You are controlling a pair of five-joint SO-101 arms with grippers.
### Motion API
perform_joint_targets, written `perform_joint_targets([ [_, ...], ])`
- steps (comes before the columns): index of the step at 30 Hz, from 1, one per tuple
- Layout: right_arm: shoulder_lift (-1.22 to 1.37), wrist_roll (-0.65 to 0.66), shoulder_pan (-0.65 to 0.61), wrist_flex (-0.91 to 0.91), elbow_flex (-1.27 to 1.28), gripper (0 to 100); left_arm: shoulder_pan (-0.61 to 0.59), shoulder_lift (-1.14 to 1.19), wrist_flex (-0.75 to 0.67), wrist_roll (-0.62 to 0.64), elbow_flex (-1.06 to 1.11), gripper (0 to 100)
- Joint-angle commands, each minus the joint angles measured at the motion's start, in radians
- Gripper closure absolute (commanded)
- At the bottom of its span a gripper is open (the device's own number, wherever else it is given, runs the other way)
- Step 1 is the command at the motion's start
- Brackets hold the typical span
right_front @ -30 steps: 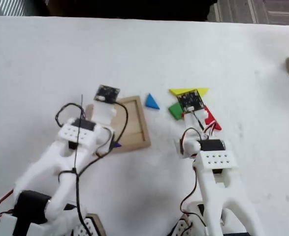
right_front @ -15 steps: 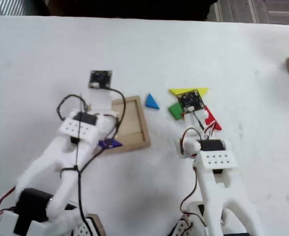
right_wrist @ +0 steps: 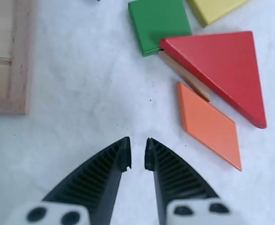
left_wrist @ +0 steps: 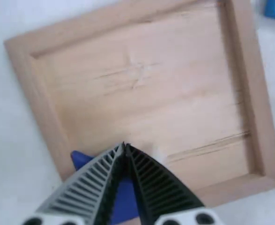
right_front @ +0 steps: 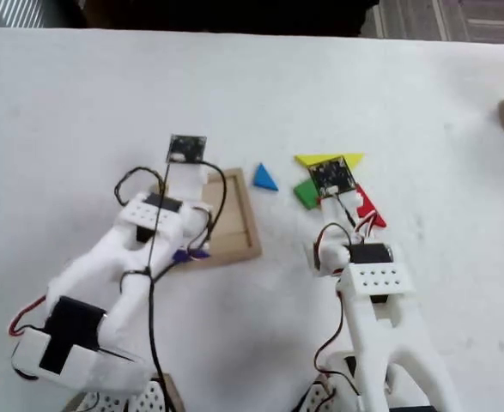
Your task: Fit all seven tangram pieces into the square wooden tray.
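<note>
White table (right_front: 80, 103) with two white robot arms at its near edge, side by side. Nearest on the left, the left gripper (left_wrist: 124, 149) hangs over the near left corner of the tray (left_wrist: 38, 93), its fingers pressed together at the tips. A dark blue piece (left_wrist: 81, 160) lies under them, across the tray's rim; I cannot tell whether the fingers pinch it or only rest on it. No piece lies flat on the tray's wooden floor, so by my reckoning the job has hardly begun: one piece is at the rim and the rest wait outside. To the right, the right gripper (right_wrist: 137, 145) hovers over bare table with a narrow gap between its fingers and nothing in them. Just beyond it lies an orange piece (right_wrist: 207, 123), then a red triangle (right_wrist: 221, 65), a green square (right_wrist: 159, 23) touching the triangle's corner, and a yellow piece (right_wrist: 217, 9) farthest off. A small blue triangle (right_front: 264, 178) sits alone near the tray's far right corner. That makes six pieces. A wood-coloured strip (right_wrist: 184, 77) pokes out from under the red triangle; it may be the seventh, but too little shows. From above, the arms cover part of the tray and most of the orange piece.
</note>
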Motion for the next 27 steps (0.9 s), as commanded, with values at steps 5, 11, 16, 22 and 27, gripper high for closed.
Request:
perform_joint_targets([
  [5, -0.033, 0.014, -0.004, -0.018, -0.003, 93.9, -0.015, -0.088, 0.114, -0.072, 0.06, 98],
  [11, -0.033, 0.014, -0.007, -0.018, -0.003, 93.9, -0.021, -0.193, 0.112, -0.103, 0.13, 98],
  [16, -0.033, 0.014, -0.008, -0.018, -0.003, 93.9, -0.022, -0.206, 0.103, -0.103, 0.126, 98],
  [22, -0.033, 0.014, -0.008, -0.018, -0.003, 93.9, -0.111, -0.199, 0.077, -0.095, 0.046, 98],
  [27, -0.033, 0.014, -0.008, -0.018, -0.003, 93.9, -0.163, -0.196, -0.005, -0.095, 0.087, 98],
])
